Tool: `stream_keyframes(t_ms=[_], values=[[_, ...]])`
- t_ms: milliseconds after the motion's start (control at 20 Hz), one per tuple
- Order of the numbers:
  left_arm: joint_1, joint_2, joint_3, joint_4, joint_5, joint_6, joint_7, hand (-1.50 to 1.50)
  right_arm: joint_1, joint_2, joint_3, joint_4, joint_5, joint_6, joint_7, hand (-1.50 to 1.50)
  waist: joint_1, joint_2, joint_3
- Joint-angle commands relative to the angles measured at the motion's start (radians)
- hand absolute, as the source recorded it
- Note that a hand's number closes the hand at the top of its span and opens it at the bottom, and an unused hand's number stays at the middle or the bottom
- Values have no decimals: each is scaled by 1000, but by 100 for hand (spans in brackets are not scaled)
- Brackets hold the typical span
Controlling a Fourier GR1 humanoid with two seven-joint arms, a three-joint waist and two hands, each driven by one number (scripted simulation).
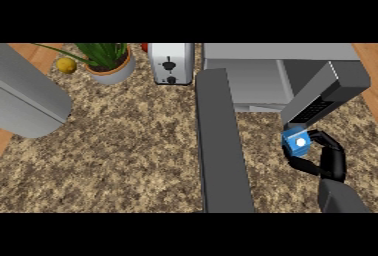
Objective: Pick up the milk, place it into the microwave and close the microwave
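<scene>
Head view. The right hand (325, 157) holds the milk (297, 142), a small blue carton with a white cap facing up; its fingers (330, 145) curl round the carton's far side and the thumb closes on the near side, so the hand is grasping the milk and lifting it clear of the speckled counter (125, 150). The microwave (258, 75) stands ahead of the fingers and slightly to their left. Its open cavity lies beyond the carton, and the dark control panel (325, 97) sits just ahead of it, nearly touching the carton's top edge. The microwave door (221, 145) swings wide open and extends toward the robot as a long dark slab well to the left of the fingers. The move to come appears to turn on shifting the carton forward and left, past the panel and into the cavity. The left hand does not show. A toaster (171, 63), a potted plant (109, 62) and a lemon (66, 65) stand far to the left of the fingers.
</scene>
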Motion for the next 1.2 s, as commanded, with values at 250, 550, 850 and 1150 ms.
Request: stream_keyframes(t_ms=[250,550,850,1150], values=[[24,0,29,12,46,-55,-29,-150,-39,43,138,68,96,182,-134,150,17,4,2],[-34,22,40,21,45,-11,31,-150,-32,70,199,-50,80,330,-63,150,-14,-2,0],[73,-8,44,36,40,-62,-63,-150,41,102,246,-335,73,227,128,150,-12,-5,-1],[76,-7,47,26,52,-56,-55,-150,-60,178,274,-412,99,105,300,150,-4,-3,0]])
